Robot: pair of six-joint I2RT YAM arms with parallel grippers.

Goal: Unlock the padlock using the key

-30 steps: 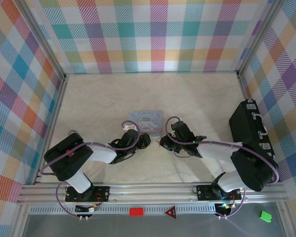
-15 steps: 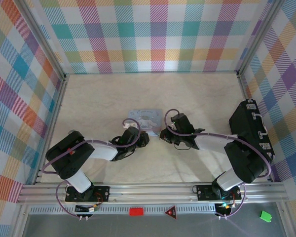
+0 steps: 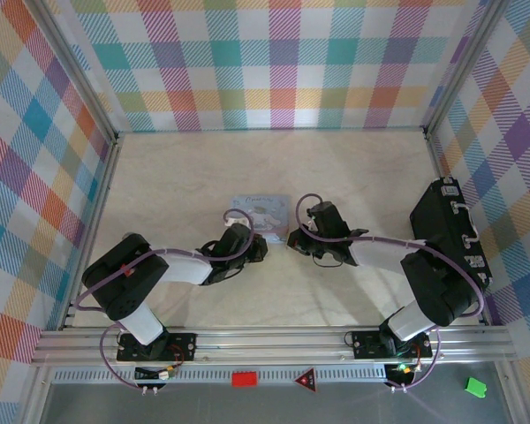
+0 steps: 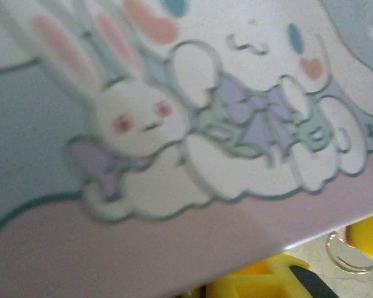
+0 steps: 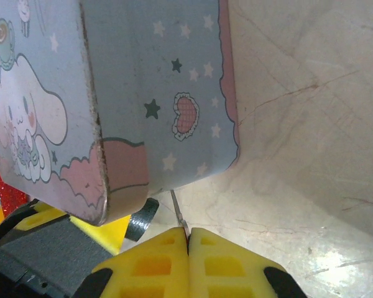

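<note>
The pastel blue cartoon tin (image 3: 261,212) lies mid-table with both grippers at its near edge. My right gripper (image 5: 189,233) is shut on the key (image 5: 178,213), whose thin silver blade points at the tin's lower corner. The black tip of a yellow finger (image 5: 102,228) of the left gripper sits under that corner. In the left wrist view a thin silver loop (image 4: 351,253) shows by yellow fingers (image 4: 261,280), close under the tin's lid (image 4: 193,124). My left gripper (image 3: 253,251) is at the tin's near-left corner; its jaws are mostly hidden.
A big black case (image 3: 449,231) stands at the right wall. Plaid walls (image 3: 274,62) close in the table on three sides. Bare tabletop (image 3: 247,163) lies beyond the tin.
The right gripper has edged forward to the tin's near-right corner with the key. The left gripper has edged up against the tin.
</note>
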